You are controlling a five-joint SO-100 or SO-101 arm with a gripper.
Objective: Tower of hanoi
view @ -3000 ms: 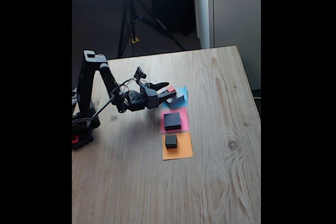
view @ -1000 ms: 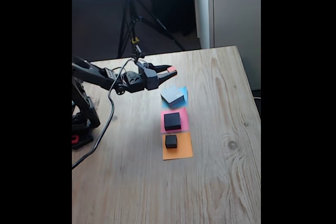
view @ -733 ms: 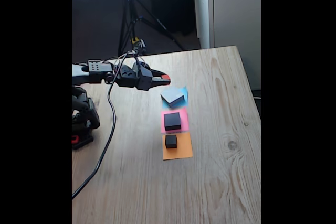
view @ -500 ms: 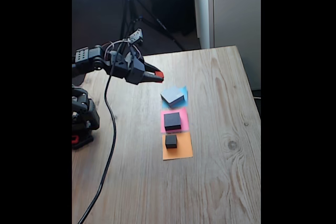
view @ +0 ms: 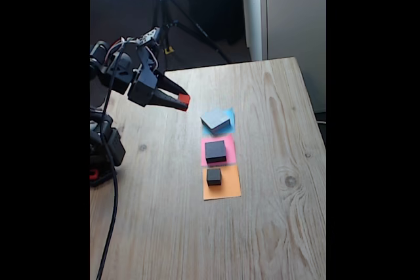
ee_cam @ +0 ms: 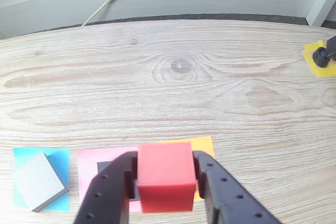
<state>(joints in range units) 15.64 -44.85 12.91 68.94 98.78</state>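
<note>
Up in the air over the table (view: 262, 214), the tiny red cube (ee_cam: 164, 176) sits pinched between both fingers of the hand (view: 182, 100), which is closed snug on its sides. In the fixed view, right of and below the hand, the flat grey block (view: 216, 120) lies on blue paper (view: 229, 114). Past that the black block (view: 214, 151) is on pink paper (view: 230, 151), then the small dark grey block (view: 214, 176) on orange paper (view: 226, 190).
</note>
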